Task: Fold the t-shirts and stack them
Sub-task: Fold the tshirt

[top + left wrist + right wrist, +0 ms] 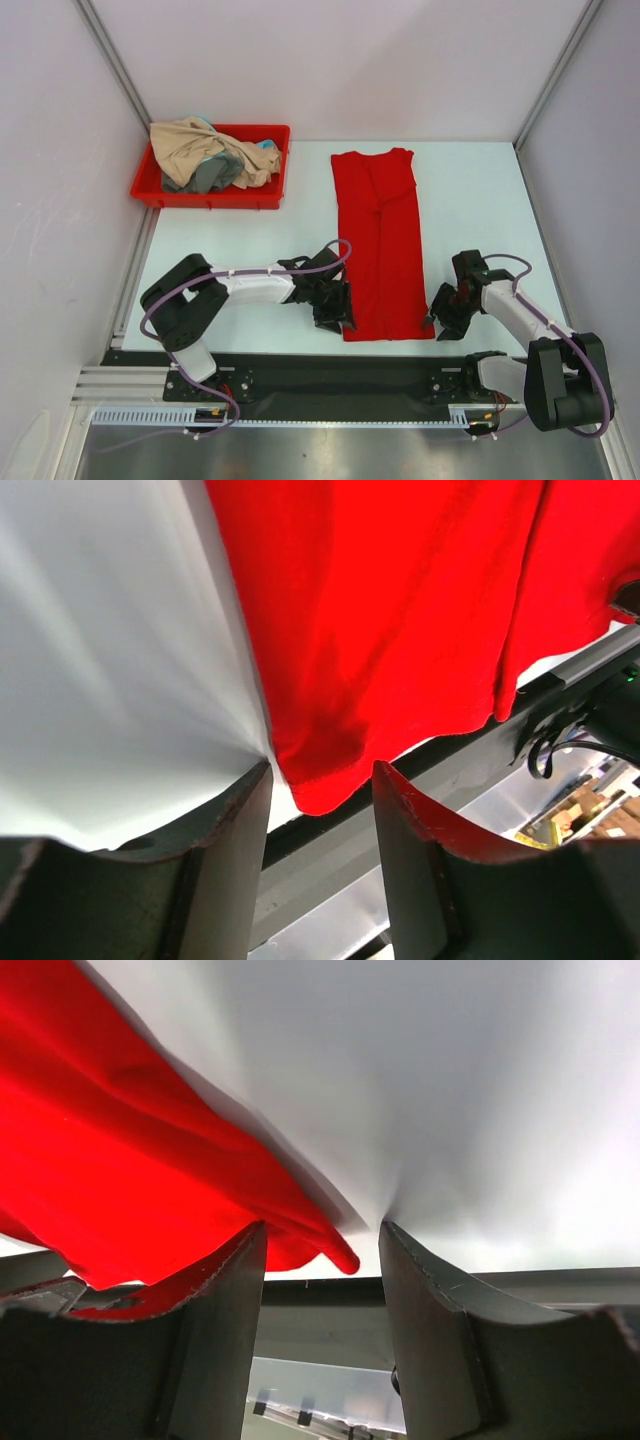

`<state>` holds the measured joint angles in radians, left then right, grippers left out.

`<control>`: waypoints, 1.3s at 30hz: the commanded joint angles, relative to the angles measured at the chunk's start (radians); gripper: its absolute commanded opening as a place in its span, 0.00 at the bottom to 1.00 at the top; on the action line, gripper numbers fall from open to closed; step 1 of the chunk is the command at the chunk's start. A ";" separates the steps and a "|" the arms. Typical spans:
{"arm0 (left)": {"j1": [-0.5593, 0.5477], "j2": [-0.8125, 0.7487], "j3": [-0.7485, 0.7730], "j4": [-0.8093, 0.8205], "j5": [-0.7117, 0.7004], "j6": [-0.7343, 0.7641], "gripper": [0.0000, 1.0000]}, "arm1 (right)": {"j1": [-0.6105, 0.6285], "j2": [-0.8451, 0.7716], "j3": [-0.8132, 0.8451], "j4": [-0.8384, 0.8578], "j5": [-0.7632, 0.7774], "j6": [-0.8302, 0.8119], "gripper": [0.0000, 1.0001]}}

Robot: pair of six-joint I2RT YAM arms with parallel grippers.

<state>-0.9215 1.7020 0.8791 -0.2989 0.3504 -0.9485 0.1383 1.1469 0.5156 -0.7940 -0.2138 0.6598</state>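
**Red t-shirt lies folded lengthwise, grippers at its near corners**

Red t-shirt [380, 240] lies as a long strip on the white table [470, 200], collar at the far end. The left gripper [320, 780] stands open, the near left corner of the hem between its fingers; the right gripper [322, 1245] is open too, the other corner's tip between its jaws. Beige, grey and light-blue shirts [212, 155] sit heaped in the red tray [150, 188]; how many, perhaps three, is hard to say.

No readable text, labels, brand names, numbers or signs appear in any of the three views.
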 commanded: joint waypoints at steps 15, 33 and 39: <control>-0.008 0.027 -0.040 -0.048 -0.022 -0.079 0.50 | 0.052 0.037 0.000 0.099 0.074 0.029 0.53; -0.034 -0.008 -0.094 -0.091 -0.050 -0.091 0.00 | 0.208 -0.167 -0.078 -0.017 0.102 0.235 0.00; -0.056 -0.047 -0.129 -0.095 -0.042 -0.102 0.00 | 0.207 -0.197 -0.069 -0.099 0.132 0.244 0.00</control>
<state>-0.9611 1.6749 0.8032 -0.3023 0.3687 -1.0546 0.3393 0.9745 0.4423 -0.8093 -0.1173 0.8658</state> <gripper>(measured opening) 0.014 0.023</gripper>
